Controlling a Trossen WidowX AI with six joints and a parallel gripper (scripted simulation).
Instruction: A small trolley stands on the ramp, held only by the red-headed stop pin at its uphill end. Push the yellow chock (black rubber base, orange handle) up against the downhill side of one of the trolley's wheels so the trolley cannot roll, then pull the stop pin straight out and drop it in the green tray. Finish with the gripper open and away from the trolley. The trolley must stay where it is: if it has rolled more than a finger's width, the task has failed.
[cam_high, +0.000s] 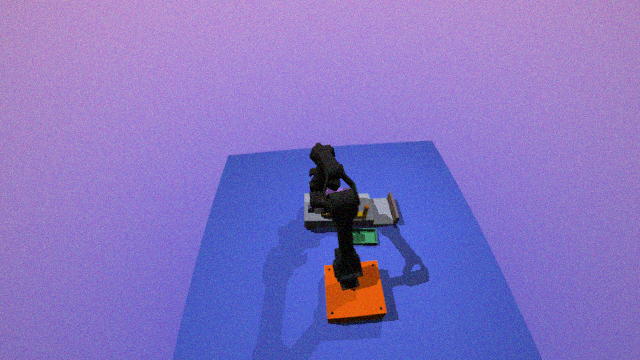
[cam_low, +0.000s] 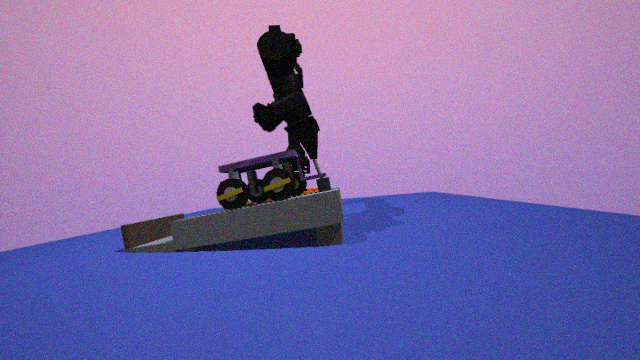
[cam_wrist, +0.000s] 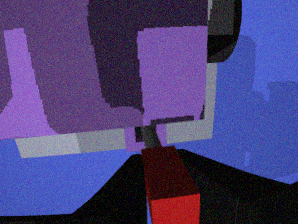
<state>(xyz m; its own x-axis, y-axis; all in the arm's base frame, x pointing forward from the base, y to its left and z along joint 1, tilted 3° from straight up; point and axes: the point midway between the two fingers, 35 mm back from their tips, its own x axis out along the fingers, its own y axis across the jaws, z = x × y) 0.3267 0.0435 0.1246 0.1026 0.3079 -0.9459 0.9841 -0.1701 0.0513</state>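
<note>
The purple trolley (cam_low: 257, 161) (cam_wrist: 175, 75) stands on the grey ramp (cam_high: 313, 218) (cam_low: 260, 221). My gripper (cam_low: 310, 156) (cam_wrist: 157, 161) is shut on the red head of the stop pin (cam_wrist: 175, 210) at the trolley's uphill end. In the exterior view the fingers hide the head; the pale shaft (cam_low: 316, 166) shows below them, running down to the dark block (cam_low: 324, 184) on the ramp. The yellow chock (cam_high: 360, 214) with its orange handle (cam_high: 367, 208) is on the ramp toward the downhill side; the arm hides whether it touches a wheel. The green tray (cam_high: 370, 236) is beside the ramp.
A brown end board (cam_high: 394, 207) (cam_low: 152, 231) stands across the ramp's low end. The orange base plate (cam_high: 360, 300) carries the arm, which reaches over the tray's left side and the ramp. The trolley deck is close beside the fingers.
</note>
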